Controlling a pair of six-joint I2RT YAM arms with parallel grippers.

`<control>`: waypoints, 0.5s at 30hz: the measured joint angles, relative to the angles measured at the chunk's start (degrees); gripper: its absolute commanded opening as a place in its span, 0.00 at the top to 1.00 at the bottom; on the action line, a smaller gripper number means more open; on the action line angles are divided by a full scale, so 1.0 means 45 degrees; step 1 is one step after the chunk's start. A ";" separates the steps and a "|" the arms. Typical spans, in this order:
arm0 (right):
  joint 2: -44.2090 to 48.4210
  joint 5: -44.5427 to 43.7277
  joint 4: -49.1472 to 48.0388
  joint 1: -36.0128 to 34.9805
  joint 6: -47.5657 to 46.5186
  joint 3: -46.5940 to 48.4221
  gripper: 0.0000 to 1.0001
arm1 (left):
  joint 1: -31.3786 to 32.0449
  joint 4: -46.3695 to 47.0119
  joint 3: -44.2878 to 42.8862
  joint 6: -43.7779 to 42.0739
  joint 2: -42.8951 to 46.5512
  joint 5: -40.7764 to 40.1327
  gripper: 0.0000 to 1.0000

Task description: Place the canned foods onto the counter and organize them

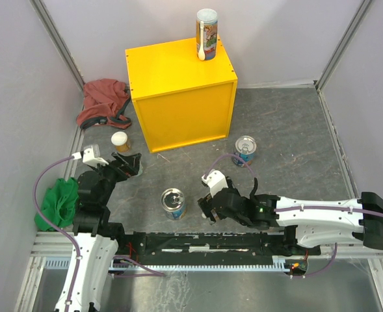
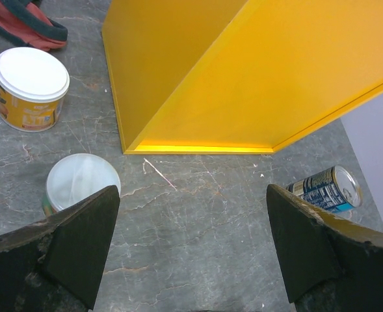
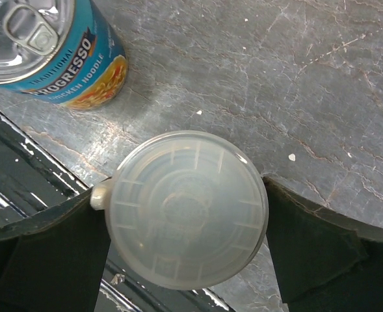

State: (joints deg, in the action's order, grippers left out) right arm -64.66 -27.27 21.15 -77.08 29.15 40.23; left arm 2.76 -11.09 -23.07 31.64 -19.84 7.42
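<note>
Top view: pale walls enclose a scuffed grey marbled bench; the glossy yellow box, upper centre, carries one tall can. Left wrist: left end effector gapes empty. Right wrist: right end effector flanks a translucent ribbed lid; grip unclear.

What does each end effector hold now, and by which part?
Left end effector: nothing. Right end effector: its fingers flank the translucent-lidded container at the sides; a grip cannot be told.
</note>
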 measured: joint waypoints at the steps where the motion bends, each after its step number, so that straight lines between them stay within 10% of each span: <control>1: 0.0010 0.0019 -0.0078 0.0034 -0.0010 -0.0112 0.12 | 0.0000 0.0000 0.0000 0.0000 0.0000 0.0000 0.00; 15: 0.0758 0.0403 -0.0204 0.0141 -0.0457 -0.0695 0.61 | 0.0000 -0.0282 0.0000 0.0010 0.0321 -0.0364 0.00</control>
State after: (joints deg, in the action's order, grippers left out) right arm -61.25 -25.45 20.23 -76.44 27.09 37.10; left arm 2.76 -12.36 -23.07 31.68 -18.39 5.78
